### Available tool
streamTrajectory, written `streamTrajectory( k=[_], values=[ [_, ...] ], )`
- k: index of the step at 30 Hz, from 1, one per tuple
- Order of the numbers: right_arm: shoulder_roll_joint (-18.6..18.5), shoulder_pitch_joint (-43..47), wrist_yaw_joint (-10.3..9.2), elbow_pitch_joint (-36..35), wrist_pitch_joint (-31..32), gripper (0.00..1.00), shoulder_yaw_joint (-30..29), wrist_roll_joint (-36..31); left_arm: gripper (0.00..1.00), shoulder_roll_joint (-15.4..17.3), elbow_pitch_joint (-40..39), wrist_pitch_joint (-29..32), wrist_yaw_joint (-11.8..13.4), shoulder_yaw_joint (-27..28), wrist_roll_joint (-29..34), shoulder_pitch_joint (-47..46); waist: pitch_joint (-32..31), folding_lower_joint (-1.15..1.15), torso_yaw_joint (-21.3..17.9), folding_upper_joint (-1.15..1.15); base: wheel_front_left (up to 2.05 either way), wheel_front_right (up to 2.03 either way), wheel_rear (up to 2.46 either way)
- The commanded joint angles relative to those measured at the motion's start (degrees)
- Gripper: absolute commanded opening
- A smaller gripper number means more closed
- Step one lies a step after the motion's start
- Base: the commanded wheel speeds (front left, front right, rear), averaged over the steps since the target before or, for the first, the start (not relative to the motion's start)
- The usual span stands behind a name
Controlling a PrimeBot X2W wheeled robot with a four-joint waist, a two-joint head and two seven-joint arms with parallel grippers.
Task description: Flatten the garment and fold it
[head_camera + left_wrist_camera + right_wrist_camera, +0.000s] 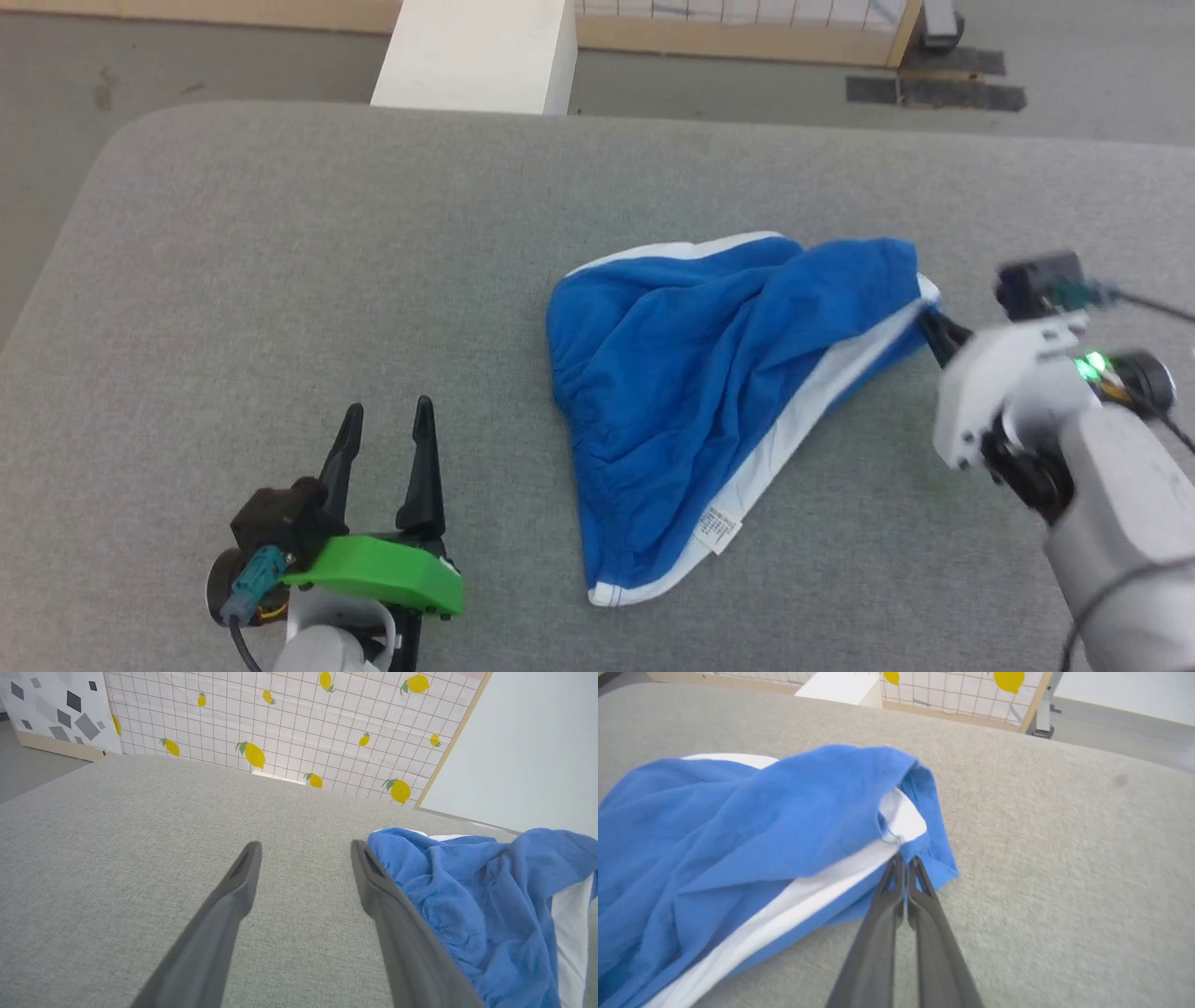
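The worktop (280, 233) lies free along its far edge and left half, bar the left gripper (389, 408) by the near edge; the garment (691, 373) blocks right of centre, the right gripper (927, 317) pinching its right end.

You had a grey fabric-covered table (280, 233), far-left corner rounded. Lying on it, right of centre, you had the blue garment (691, 373), bunched and creased, white stripe (789, 434) along its right edge, small white tag (717, 530) at the near end.
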Motion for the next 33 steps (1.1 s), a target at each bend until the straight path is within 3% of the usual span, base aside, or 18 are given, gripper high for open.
streamTrajectory(
  k=[1,6,12,13,14,19,22,30,33],
  values=[
    [-0.72,3.61,-0.09,-1.67,-0.57,0.0,-1.21,0.97,1.0,-0.24,0.15,-0.27,0.34,0.1,-0.47,0.4,-1.56,0.0,-0.8,0.0,0.0,0.0,0.0],
    [-0.2,17.2,-0.09,-8.98,2.15,0.0,-8.28,2.91,1.0,-0.24,0.27,-0.27,0.39,-0.07,-0.63,1.64,-2.87,0.0,-1.16,0.0,0.0,0.0,0.0],
    [5.4,30.03,-0.09,-17.12,8.28,0.0,-15.6,1.33,1.0,-0.25,0.55,-0.27,0.44,-0.16,-0.9,2.5,-3.49,0.0,-1.72,0.0,0.0,0.0,0.0],
    [7.35,32.16,-0.09,-19.5,10.23,0.34,-17.21,0.41,1.0,-0.25,0.8,-0.27,0.46,-0.18,-1.01,2.8,-3.91,0.0,-2.0,0.0,0.0,0.0,0.0],
    [8.19,32.75,-0.09,-21.23,10.35,1.0,-18.19,0.07,1.0,-0.25,1.03,-0.27,0.44,-0.22,-1.06,3.01,-4.1,0.0,-2.17,0.0,0.0,0.0,0.0],
    [10.5,33.29,-0.09,-29.33,8.73,1.0,-23.52,-1.11,1.0,-0.18,1.37,1.46,0.2,-1.19,-1.57,3.72,-5.21,0.0,-2.91,0.0,0.0,0.0,0.0],
    [11.19,33.27,-0.09,-33.62,8.34,1.0,-26.77,-2.25,1.0,-0.15,-0.35,5.8,0.15,-2.56,-2.02,4.58,-5.98,0.0,-3.22,0.0,0.0,0.0,0.0],
    [12.05,34.78,-0.09,-39.72,11.31,1.0,-28.87,-3.59,1.0,-0.2,-3.88,31.69,0.89,-11.9,-3.96,6.98,-6.29,0.0,-3.17,0.0,0.0,0.0,0.0],
    [12.08,34.94,-0.09,-39.99,11.41,1.0,-27.99,-2.3,1.0,-0.06,-3.57,38.66,1.44,-14.49,-4.27,6.54,-5.71,0.0,-3.57,0.0,0.0,0.0,0.0]
  ],
)
